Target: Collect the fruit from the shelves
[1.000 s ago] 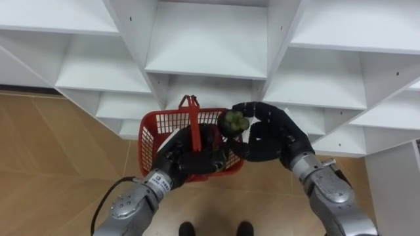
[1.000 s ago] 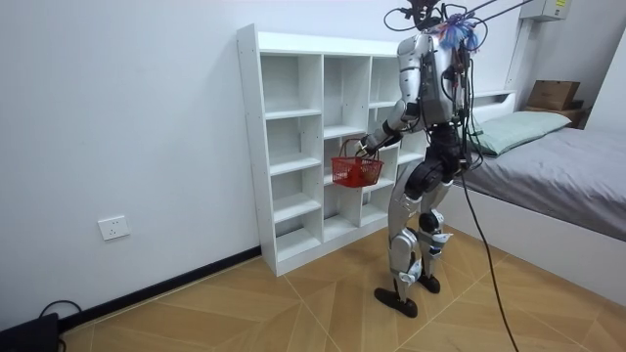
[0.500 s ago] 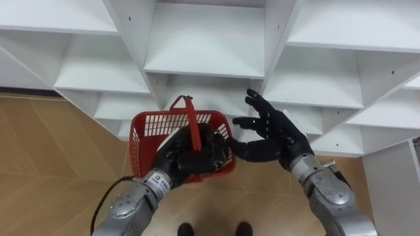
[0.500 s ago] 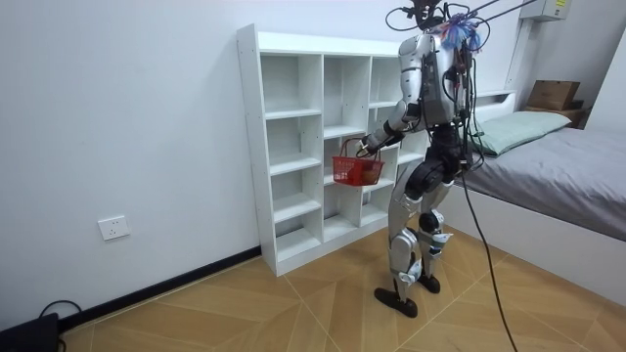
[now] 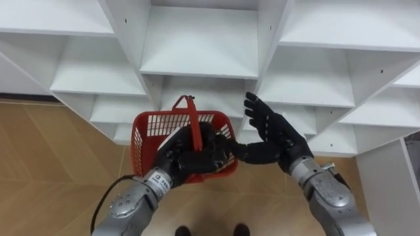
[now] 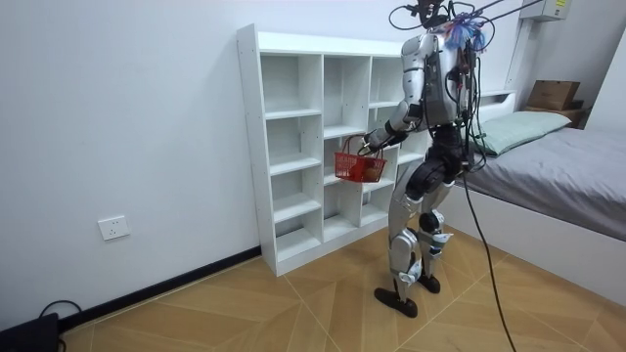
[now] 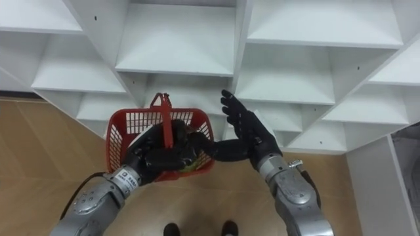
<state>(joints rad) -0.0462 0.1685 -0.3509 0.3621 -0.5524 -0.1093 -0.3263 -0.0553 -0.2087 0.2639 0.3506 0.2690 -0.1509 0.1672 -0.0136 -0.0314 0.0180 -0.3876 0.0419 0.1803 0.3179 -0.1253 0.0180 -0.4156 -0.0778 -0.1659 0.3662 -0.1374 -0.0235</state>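
Left hand [image 5: 189, 155]: comes in from lower left, fingers curled round the lower part of the handle [image 5: 192, 121], carrying the red basket [image 5: 146, 134].

Red basket: mesh walls, open top facing up toward the head camera. Long axis runs left to right across the eye views. The handle stands upright over the middle.

Contents: a dark lump with a greenish patch, probably the fruit [image 7: 189, 164], low in the basket. Mostly covered by the left hand, so its shape and long axis cannot be told.

Right hand [image 5: 269, 130]: just beside the basket's right rim, fingers straight and spread, holding nothing, palm turned toward the basket.

Room view adds: wall socket [image 6: 113, 228] low on the wall at the room view's left. The robot stands upright on the wooden floor [image 6: 293, 303], facing the white shelf unit [image 6: 284, 147]. The basket hangs in front of the middle shelves. Bed [image 6: 577, 171] at the room view's right.
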